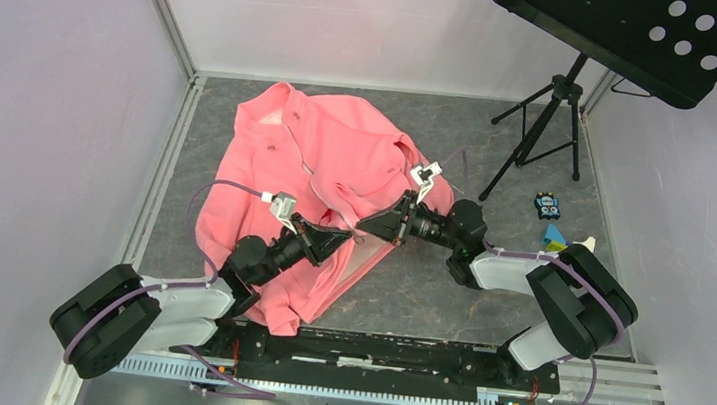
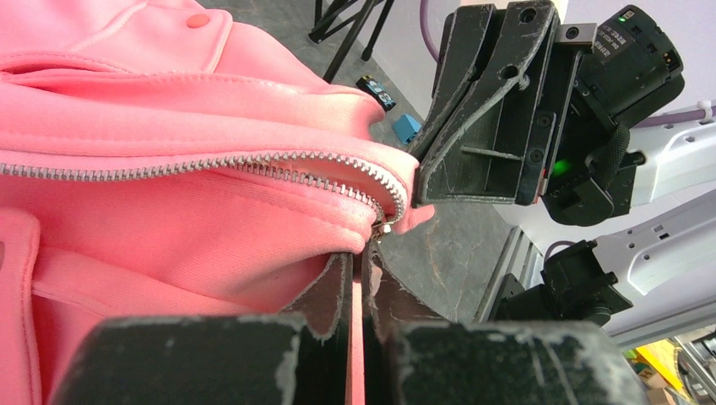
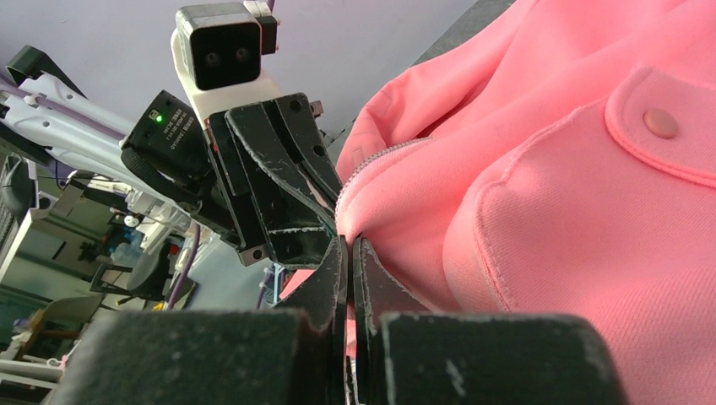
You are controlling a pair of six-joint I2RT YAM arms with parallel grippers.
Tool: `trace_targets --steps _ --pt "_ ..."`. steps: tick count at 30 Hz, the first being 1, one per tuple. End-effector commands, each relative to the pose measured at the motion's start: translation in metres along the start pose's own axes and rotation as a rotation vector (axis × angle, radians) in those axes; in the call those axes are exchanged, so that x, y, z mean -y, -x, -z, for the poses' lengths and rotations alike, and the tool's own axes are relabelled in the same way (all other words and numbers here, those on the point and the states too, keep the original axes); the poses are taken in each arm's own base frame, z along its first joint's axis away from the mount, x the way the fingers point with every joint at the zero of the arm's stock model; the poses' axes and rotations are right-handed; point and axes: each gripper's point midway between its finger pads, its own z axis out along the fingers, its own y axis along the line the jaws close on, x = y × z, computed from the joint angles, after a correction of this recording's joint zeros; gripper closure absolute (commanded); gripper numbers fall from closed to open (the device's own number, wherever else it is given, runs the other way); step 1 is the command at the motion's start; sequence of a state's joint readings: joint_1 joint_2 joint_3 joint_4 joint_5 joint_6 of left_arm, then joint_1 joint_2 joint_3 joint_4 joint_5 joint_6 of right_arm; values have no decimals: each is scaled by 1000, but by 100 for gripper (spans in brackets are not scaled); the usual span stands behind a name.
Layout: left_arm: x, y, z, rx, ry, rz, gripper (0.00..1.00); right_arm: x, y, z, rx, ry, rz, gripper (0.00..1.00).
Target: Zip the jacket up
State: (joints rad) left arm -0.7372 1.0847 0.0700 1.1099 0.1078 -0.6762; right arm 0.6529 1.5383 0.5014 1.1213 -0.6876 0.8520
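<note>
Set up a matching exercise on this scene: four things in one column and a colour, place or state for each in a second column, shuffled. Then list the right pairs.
Column one:
1. jacket
2. music stand
3. left gripper
4. zipper teeth

Column two:
A. silvery, running along a fabric edge
B. shut on pink fabric
C. coral pink, lying in the middle
D. black, standing at the far right

Pairs: 1-C, 2-D, 3-B, 4-A.
</note>
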Motion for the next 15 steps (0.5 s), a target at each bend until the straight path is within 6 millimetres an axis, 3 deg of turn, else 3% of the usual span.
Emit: trace_targets --steps 1,12,15 --pt "19 23 -3 82 -67 -29 98 -6 -8 -5 -47 15 -56 100" --pt "25 13 2 43 -114 -7 98 -3 9 -7 -5 18 -35 100" --pt "15 10 3 33 -63 4 98 23 6 5 -31 -74 16 100"
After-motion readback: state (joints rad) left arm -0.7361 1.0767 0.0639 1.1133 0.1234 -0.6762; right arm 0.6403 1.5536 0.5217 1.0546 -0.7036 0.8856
